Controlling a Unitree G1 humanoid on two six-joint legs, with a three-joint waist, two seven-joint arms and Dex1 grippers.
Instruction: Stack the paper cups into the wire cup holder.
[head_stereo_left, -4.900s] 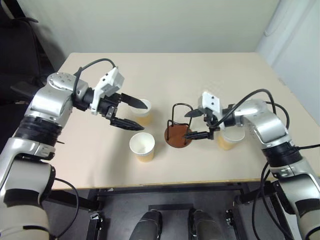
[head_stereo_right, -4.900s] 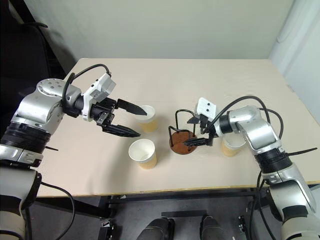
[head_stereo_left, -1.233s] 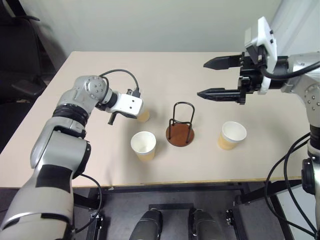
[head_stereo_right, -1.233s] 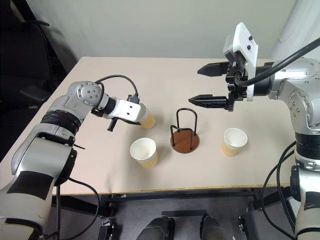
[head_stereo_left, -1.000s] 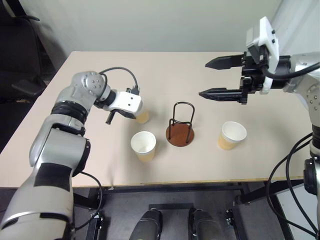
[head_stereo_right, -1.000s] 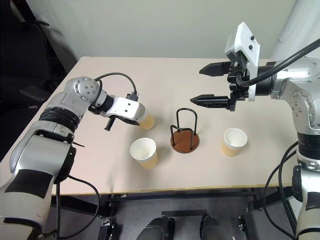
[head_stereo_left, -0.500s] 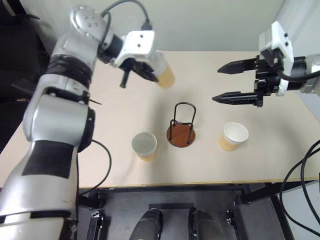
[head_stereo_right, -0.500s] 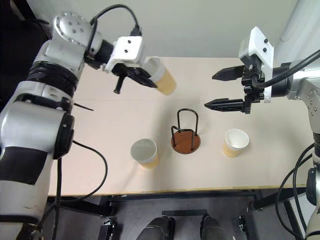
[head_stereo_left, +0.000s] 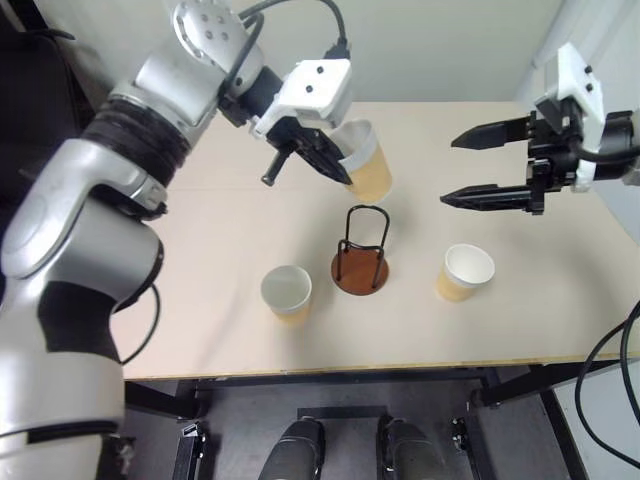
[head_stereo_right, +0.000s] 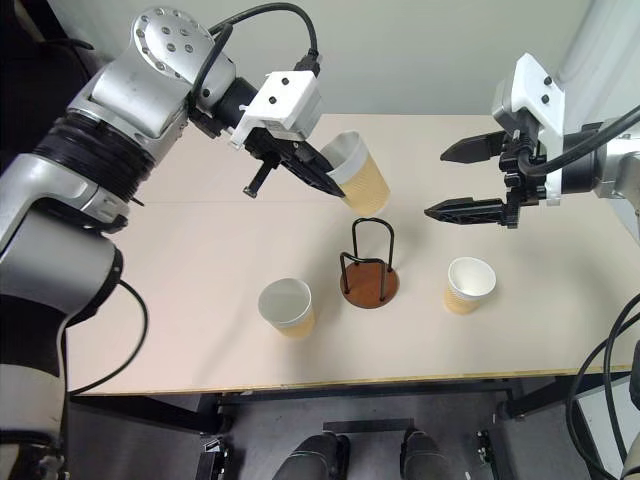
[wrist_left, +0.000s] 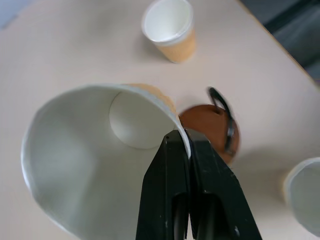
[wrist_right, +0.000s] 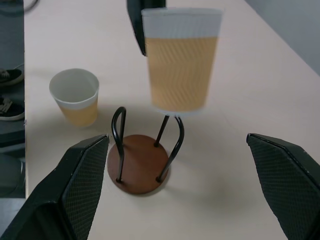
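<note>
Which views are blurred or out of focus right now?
Left wrist view: the holder and the table cups are soft, the fingers clearer. Right wrist view: cup and holder slightly soft. Eye views: sharp, soft shadow beside the holder.

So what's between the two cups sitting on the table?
The wire cup holder stands between the left cup and the right cup, seen in the head views.
</note>
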